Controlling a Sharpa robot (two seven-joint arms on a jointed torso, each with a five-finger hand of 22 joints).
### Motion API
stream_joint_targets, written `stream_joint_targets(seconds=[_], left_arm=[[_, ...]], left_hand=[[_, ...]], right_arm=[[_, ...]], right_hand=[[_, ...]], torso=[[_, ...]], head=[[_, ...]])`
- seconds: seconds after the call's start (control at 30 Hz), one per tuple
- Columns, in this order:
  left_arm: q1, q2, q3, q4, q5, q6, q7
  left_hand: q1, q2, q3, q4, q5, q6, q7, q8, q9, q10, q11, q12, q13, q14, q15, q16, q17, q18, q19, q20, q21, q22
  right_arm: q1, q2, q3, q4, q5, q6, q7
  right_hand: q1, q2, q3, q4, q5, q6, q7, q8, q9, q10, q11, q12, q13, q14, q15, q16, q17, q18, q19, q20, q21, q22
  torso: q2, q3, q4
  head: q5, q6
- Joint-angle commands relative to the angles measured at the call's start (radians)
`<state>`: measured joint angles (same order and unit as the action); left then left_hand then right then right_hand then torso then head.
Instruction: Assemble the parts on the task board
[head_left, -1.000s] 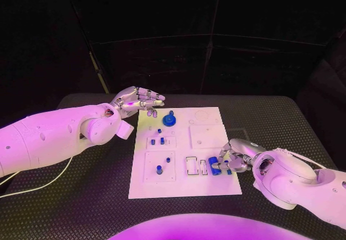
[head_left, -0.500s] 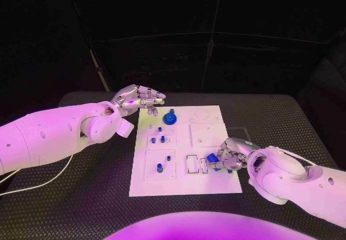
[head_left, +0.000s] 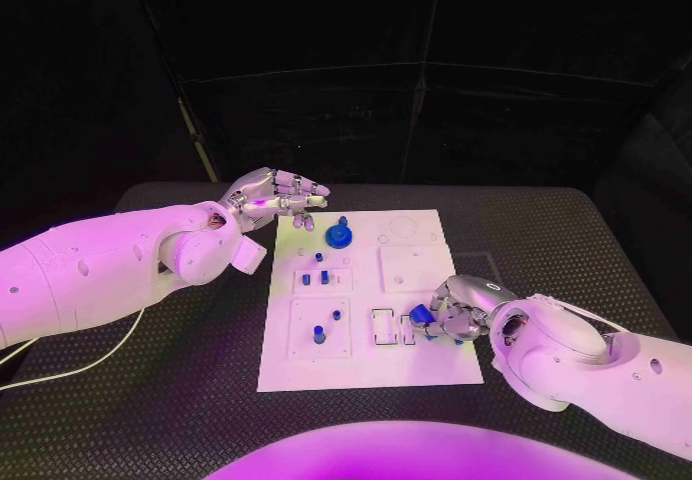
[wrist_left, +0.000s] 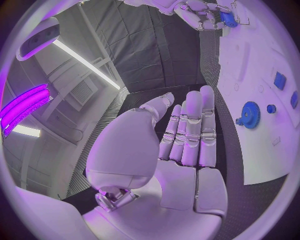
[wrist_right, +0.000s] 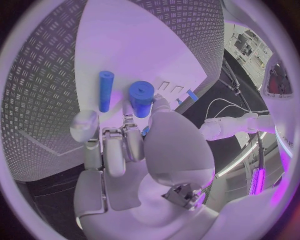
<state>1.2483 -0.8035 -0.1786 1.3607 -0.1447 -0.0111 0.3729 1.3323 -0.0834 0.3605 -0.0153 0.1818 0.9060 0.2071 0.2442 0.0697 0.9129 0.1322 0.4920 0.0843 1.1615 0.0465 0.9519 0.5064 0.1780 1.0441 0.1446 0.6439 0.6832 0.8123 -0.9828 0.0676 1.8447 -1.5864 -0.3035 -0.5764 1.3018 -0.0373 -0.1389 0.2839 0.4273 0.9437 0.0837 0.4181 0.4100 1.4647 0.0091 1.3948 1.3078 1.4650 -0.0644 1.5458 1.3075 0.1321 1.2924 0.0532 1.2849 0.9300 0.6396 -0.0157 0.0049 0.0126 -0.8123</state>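
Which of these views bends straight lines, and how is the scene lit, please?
Both wrist views are fisheye: the task board edges curve there and stay straight in the head view; magenta light tints all three, the room beyond the table is dark, and bright strip lights show in the left wrist view.

A matt, smooth white plate of a task board (head_left: 418, 365) is laid on a black table (head_left: 188, 400) embossed with a rough tread pattern. Smooth, slightly glossy blue plastic is seen in the short cylinder (wrist_right: 142, 98) and slim rod (wrist_right: 105, 90). Satin silver metal-look segments are shown on the right hand (wrist_right: 125, 145), and glossy white shells on the arms.
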Motion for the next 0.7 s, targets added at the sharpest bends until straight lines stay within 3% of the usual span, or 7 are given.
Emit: stream_joint_targets(seconds=[0.03,0.17,0.4,0.7], left_arm=[[0.0,-0.001,0.001,0.0,0.001,0.012,0.007],[-0.002,-0.001,0.001,0.0,0.001,0.012,0.008],[-0.004,-0.001,0.001,0.0,0.001,0.013,0.008],[-0.004,0.0,0.001,0.001,0.001,0.014,0.009]], left_hand=[[0.001,0.009,-0.005,-0.002,-0.004,-0.003,0.0,0.003,0.001,-0.009,0.001,0.005,-0.001,-0.007,0.001,-0.006,0.001,0.005,-0.005,0.004,-0.003,-0.001],[0.001,0.009,-0.005,-0.002,-0.004,-0.003,0.0,0.003,0.001,-0.009,0.001,0.005,-0.001,-0.007,0.001,-0.006,0.001,0.005,-0.005,0.004,-0.003,-0.001],[0.001,0.009,-0.005,-0.002,-0.004,-0.003,0.0,0.003,0.001,-0.009,0.001,0.005,-0.001,-0.007,0.001,-0.006,0.001,0.005,-0.005,0.004,-0.003,-0.001],[0.001,0.009,-0.005,-0.002,-0.004,-0.003,0.0,0.003,0.001,-0.009,0.001,0.005,-0.001,-0.007,0.001,-0.006,0.001,0.005,-0.005,0.004,-0.003,-0.001]], right_arm=[[-0.004,-0.01,-0.004,0.014,0.018,-0.068,-0.002],[-0.004,-0.02,-0.004,0.042,0.063,-0.128,0.01],[-0.004,-0.02,-0.003,0.073,0.143,-0.201,0.032],[-0.004,0.02,-0.003,0.06,0.203,-0.187,0.038]], right_hand=[[0.022,0.008,-0.005,-0.001,0.069,0.007,-0.008,0.014,0.015,0.004,-0.01,0.008,0.069,0.095,-0.001,0.005,0.213,-0.022,0.009,-0.006,0.007,0.007],[0.034,0.013,-0.006,0.0,0.124,0.005,-0.011,0.022,0.025,0.007,-0.014,0.01,0.074,0.096,-0.003,0.006,0.216,-0.022,0.011,-0.009,0.01,0.011],[0.038,0.015,-0.007,0.002,0.142,0.004,-0.012,0.024,0.029,0.006,-0.014,0.009,0.074,0.095,-0.004,0.006,0.215,-0.023,0.011,-0.011,0.01,0.013],[0.028,0.019,-0.012,0.006,0.149,0.001,-0.011,0.024,0.032,0.004,-0.014,0.005,0.071,0.095,-0.004,0.005,0.212,-0.023,0.011,-0.011,0.011,0.014]], torso=[[-0.001,-0.0001,-0.0002],[0.0,-0.0007,0.0003],[0.001,-0.0011,0.0023],[0.002,-0.0015,0.0021]], head=[[0.001,-0.001],[0.002,0.002],[0.002,0.005],[0.004,0.004]])
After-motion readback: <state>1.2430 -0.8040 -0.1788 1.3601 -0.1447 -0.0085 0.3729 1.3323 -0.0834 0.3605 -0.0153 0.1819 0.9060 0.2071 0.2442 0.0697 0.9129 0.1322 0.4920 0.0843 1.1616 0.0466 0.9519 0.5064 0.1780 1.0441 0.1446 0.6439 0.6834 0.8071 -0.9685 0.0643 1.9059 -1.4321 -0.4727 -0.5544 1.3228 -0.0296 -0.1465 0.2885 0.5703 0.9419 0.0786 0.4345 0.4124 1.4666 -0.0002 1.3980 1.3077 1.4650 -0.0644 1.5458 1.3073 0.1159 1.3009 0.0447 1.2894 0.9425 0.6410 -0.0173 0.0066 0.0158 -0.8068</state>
